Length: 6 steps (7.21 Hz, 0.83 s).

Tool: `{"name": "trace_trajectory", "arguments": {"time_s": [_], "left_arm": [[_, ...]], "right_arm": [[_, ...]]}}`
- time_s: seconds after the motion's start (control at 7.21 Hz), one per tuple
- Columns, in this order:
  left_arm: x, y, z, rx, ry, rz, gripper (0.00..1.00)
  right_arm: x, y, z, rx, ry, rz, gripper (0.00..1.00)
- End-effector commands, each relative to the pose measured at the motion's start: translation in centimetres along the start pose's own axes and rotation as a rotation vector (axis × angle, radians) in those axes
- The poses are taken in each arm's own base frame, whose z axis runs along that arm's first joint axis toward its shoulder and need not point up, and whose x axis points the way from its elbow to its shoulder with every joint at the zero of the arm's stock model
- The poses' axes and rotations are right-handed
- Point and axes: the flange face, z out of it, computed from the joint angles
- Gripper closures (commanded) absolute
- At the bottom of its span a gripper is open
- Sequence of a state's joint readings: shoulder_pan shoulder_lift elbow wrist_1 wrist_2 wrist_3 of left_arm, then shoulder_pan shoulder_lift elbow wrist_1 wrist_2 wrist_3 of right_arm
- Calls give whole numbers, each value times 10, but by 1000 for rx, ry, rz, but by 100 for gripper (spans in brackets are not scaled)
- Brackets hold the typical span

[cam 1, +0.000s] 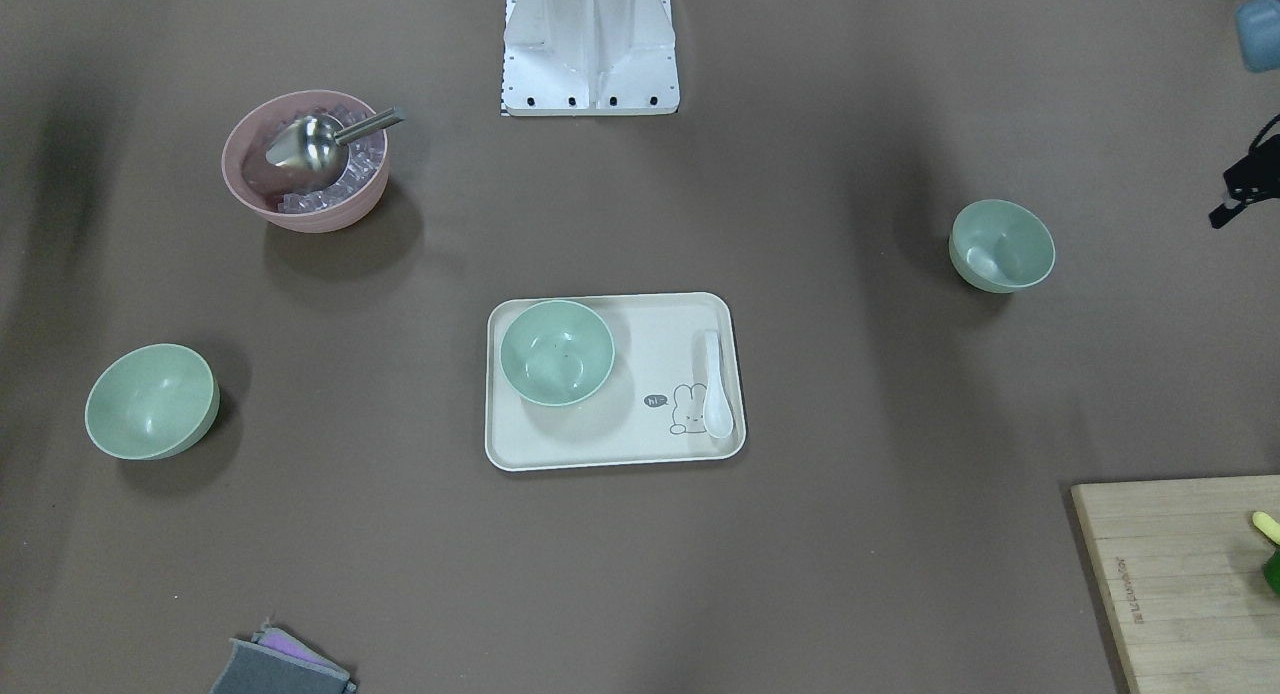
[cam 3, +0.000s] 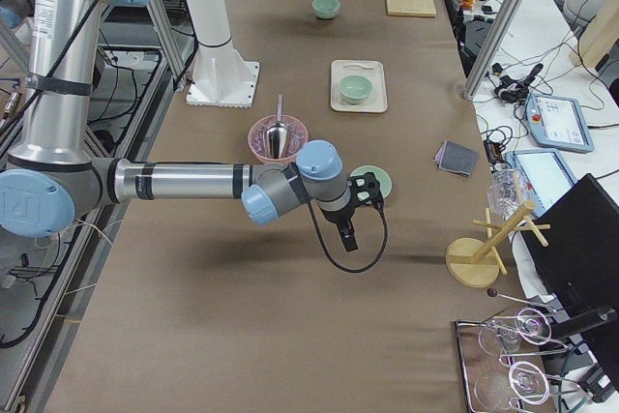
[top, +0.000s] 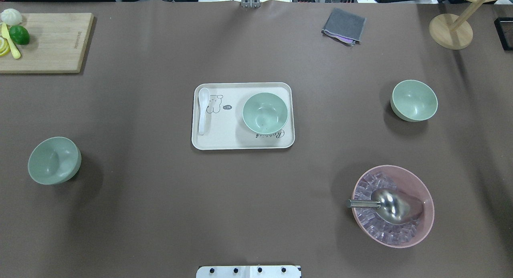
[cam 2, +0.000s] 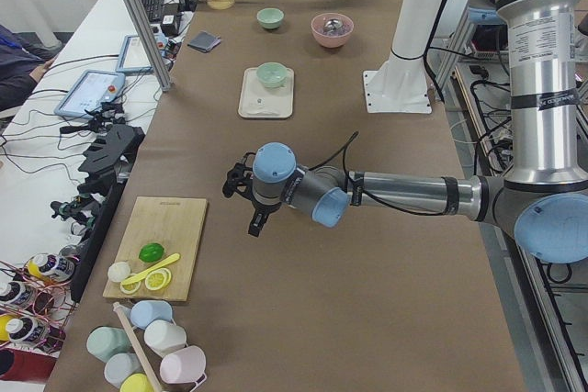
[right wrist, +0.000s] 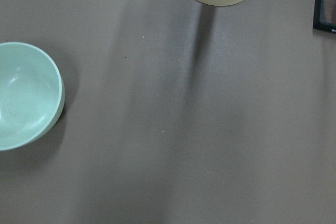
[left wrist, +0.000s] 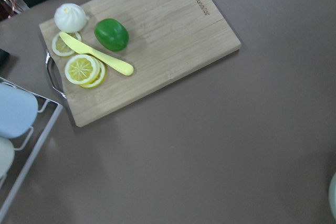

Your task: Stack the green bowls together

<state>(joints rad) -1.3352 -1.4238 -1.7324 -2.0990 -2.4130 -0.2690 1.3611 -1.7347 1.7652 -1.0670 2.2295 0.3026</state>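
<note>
The middle bowl (top: 265, 113) sits on the tray (top: 224, 144); the left bowl (top: 54, 160) and right bowl (top: 414, 100) stand well apart on the worktop (top: 160, 210). The left pincer (cam 2: 255, 227) and right pincer (cam 3: 349, 241) hover over the worktop's ends, both wide open.

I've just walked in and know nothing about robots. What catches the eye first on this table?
Three pale green bowls sit far apart: the middle one on a cream tray, the others toward each end. Near the robot's right, a pink bowl of ice cubes holds a shiny metal scoop.
</note>
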Motion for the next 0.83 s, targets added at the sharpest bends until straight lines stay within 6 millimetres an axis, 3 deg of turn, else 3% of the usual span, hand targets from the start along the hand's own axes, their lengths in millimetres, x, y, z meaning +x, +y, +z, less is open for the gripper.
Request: {"name": "trace_trajectory", "arguments": {"time_s": [0.0,0.14,0.42,0.55,0.69], "left_arm": [[56,19,68,-9,30,-71,2],[72,24,88,-21,11,-100,6],[99,34,121,-29,-33,-96,26],[107,38,130,-38,-33,-75,45],[111,41,134,-49,-30,-64,50]], "right_arm": [[-16,-6,15,-10,21,48,0],[-16,-6,15,-9,21,46,0],[-15,-4,15,-6,24,42,0],[-13,-2,15,-4,33,42,0],[-13,-2,15,-4,36,43,0]]}}
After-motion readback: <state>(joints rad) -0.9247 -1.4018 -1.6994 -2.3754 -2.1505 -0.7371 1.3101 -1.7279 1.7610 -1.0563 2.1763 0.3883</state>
